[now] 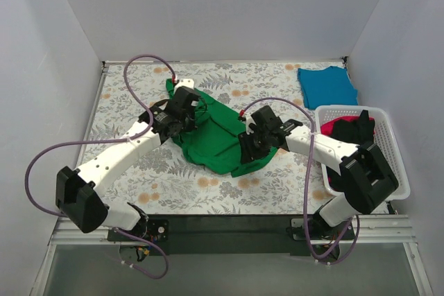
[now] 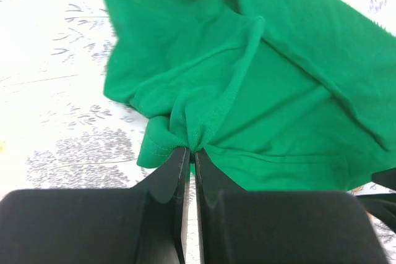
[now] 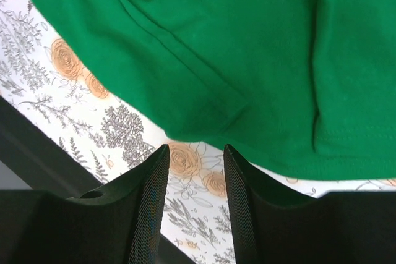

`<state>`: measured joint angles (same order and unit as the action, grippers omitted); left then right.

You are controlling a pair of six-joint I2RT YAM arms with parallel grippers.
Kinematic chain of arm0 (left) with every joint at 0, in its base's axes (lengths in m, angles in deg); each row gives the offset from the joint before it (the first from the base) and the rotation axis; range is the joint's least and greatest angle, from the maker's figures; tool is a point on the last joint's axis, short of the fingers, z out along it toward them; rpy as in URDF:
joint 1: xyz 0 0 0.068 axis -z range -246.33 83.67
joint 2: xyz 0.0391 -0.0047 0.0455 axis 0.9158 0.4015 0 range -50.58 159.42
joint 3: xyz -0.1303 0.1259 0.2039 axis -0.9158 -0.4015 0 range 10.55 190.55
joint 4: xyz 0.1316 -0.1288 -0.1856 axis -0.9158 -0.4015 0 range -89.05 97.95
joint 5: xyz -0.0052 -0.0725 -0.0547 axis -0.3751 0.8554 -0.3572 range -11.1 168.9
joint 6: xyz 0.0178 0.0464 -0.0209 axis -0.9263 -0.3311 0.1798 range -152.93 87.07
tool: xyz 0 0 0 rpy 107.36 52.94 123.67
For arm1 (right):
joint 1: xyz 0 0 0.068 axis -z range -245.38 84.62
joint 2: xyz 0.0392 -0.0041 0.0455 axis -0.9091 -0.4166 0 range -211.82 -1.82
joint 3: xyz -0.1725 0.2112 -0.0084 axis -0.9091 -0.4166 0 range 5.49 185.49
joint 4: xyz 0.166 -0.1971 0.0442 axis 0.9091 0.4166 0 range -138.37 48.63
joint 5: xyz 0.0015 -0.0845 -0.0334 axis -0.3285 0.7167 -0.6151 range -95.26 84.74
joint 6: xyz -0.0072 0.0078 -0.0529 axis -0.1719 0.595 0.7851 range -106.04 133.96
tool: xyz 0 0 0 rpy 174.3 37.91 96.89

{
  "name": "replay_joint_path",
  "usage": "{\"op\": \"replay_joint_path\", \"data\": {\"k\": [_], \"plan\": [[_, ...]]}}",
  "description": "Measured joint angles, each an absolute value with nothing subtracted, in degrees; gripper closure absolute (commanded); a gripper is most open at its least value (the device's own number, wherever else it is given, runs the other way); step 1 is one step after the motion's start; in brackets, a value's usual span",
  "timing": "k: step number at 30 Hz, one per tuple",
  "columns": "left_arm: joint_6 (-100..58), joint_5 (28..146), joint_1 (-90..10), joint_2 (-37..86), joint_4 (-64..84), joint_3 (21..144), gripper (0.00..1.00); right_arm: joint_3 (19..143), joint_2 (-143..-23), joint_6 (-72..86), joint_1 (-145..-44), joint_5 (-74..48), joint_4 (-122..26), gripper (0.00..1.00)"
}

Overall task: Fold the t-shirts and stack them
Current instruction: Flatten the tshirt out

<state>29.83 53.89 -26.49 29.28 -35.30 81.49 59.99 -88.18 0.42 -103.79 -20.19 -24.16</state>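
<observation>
Just ahead of the left gripper, which is clamped shut on a gathered fold of it, the green t-shirt lies rumpled on the flowered table. It looks light, limp and likely to bunch, so it is probably best taken at a hem or corner. The right gripper stands half open and empty, with the hem just ahead of its tips; how the layers lie beneath the folds is hidden.

Room on bare tabletop L of green shirt; basket & teal shirt crowd R side.

White arms, black joints, purple cables.
</observation>
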Motion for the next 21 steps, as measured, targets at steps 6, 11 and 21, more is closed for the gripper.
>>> {"op": "replay_joint_path", "data": {"k": [6,11,21], "plan": [[29.02,60.16,-38.6,24.58,-35.19,79.39,1.0,60.47,-91.24,-0.32,-104.14,-13.83,-24.58,0.52],[30.07,63.37,-52.15,23.59,-33.11,77.46,1.0,61.98,-93.17,-0.28,-104.08,-5.86,-24.31,0.52],[34.64,63.11,-67.45,22.41,-25.81,67.67,1.0,70.44,-102.15,4.9,-104.08,5.25,-21.43,0.57]]}}
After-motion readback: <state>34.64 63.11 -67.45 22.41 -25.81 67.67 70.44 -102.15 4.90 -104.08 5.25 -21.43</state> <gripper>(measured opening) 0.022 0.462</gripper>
